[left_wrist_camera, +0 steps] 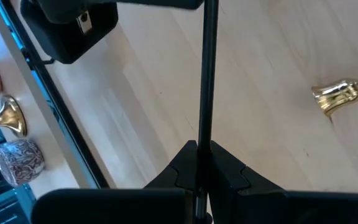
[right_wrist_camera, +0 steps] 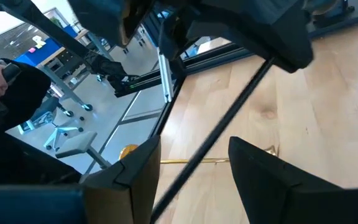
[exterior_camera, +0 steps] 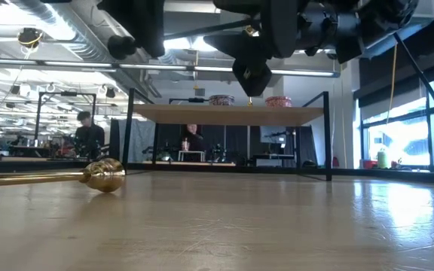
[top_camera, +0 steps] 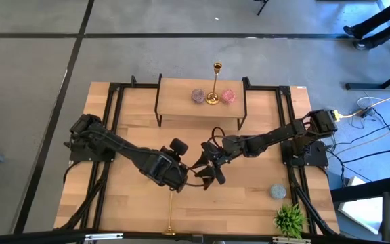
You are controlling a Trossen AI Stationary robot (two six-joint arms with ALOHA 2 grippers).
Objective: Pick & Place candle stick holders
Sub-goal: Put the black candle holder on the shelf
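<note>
Black and thin, one candle stick holder (left_wrist_camera: 207,74) is clamped between the closed fingers of the left end effector (left_wrist_camera: 199,163) above the middle of the bench (top_camera: 249,203). The right end effector (right_wrist_camera: 191,165) meets it there, its fingers parted on either side of the stem without touching it. One gold holder (top_camera: 214,85) stands on the raised shelf (top_camera: 181,108) (between two small patterned cups), another gold holder (top_camera: 171,217) lies flat near the bench's front edge.
</note>
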